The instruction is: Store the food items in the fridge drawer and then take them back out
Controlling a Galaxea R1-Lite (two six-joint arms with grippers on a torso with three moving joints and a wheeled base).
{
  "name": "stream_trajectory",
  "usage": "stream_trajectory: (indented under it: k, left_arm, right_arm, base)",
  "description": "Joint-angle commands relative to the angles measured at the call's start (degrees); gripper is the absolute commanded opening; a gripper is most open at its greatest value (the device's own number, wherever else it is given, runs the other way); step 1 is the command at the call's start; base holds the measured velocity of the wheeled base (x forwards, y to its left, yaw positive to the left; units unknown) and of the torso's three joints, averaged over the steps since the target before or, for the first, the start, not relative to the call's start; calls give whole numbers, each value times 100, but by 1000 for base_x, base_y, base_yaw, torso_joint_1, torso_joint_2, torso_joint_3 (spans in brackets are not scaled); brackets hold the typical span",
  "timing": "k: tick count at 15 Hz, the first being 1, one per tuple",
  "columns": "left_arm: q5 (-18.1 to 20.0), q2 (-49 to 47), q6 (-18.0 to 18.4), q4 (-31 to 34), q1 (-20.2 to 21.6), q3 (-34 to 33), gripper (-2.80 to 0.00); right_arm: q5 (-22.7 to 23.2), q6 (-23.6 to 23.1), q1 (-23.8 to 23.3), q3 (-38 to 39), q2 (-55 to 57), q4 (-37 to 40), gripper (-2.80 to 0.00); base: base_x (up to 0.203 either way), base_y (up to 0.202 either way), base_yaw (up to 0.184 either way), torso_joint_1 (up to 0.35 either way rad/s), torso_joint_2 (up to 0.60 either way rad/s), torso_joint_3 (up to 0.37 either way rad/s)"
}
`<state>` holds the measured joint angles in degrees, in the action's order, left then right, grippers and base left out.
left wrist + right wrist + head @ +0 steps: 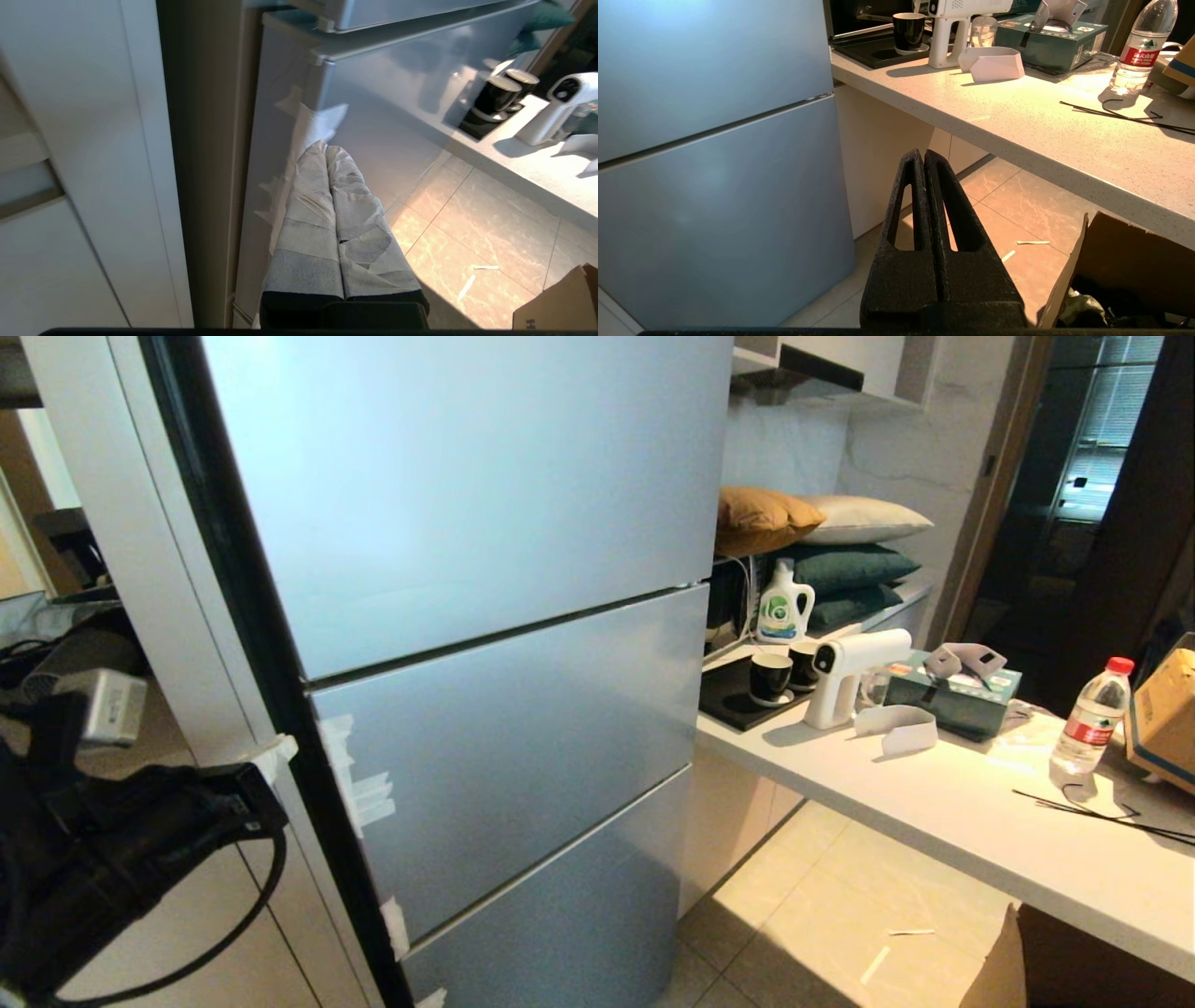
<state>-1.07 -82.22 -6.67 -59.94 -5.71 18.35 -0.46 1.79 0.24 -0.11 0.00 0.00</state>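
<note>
The fridge (523, 747) stands closed, its silver-blue panels all flush, so the fridge drawer is hidden behind them. The food items are out of view. My left gripper (325, 148) is shut with nothing in it, its fingers wrapped in white tape. Its tip (275, 756) is moving just short of the left edge of the middle panel, next to white tape scraps (359, 793) stuck along that edge. My right gripper (923, 154) hangs at about counter height with the fridge to its left, shut and empty, over the tiled floor.
A white counter (934, 803) runs along the right with a white spray gun (845, 677), black cups (771, 677), a tissue box (952, 695) and a water bottle (1088, 719). An open cardboard box (1111, 261) sits on the floor under the counter. White cabinet fronts (70, 186) stand left of the fridge.
</note>
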Motion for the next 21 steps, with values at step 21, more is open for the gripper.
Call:
stream_trajectory:
  k: [21]
  left_arm:
    - [-260, -759, 35, -61, 276, 623, -280]
  right_arm:
    - [2, 5, 2, -7, 9, 0, -280]
  base:
    - [0, 0, 0, 0, 0, 0]
